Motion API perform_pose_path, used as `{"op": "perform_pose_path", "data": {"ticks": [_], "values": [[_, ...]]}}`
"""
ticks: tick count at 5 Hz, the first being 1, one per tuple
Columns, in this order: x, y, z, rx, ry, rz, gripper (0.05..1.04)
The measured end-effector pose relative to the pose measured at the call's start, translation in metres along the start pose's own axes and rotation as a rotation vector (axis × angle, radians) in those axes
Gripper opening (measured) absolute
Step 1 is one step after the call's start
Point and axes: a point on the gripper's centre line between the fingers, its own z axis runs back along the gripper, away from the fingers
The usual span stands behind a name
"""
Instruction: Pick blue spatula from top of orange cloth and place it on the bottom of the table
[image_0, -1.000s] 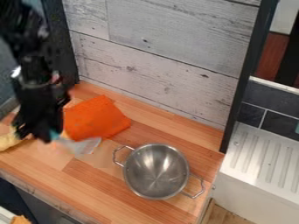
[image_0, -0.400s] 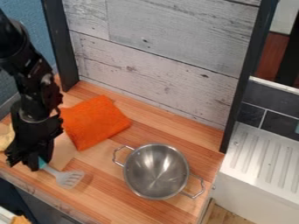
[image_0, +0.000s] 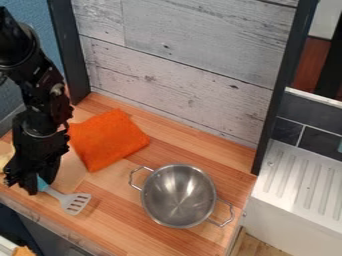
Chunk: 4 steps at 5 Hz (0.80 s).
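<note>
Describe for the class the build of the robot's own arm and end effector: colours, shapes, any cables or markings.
The arm is black throughout, with a bulky, rounded upper section and narrower, jointed segments below, dotted with small pale glints. The end effector is black too, blocky and angular in outline. I cannot make out any cables or markings for certain.

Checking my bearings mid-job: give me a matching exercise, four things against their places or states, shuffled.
1. Slotted spatula
2. Orange cloth
3. Two-handled metal pot
4. Gripper

A. Right of the spatula in the view, open side up
B. At the spatula's blue handle
C. Grey head over the wood near the table's front edge
D. Nearest of the four to the plank wall

Right pairs: 1-C, 2-D, 3-A, 4-B
</note>
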Motion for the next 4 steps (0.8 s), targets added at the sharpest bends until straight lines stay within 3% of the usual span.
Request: {"op": "perform_pose_path", "data": {"ticks": [1,2,4], "values": [[-0.003,0.000,0.002,0.007,0.010,0.014,0.867],[-0.006,-0.003,0.007,-0.002,0.017,-0.002,1.009],[0.005,0.002,0.061,-0.115,0.050,0.029,0.999]]}}
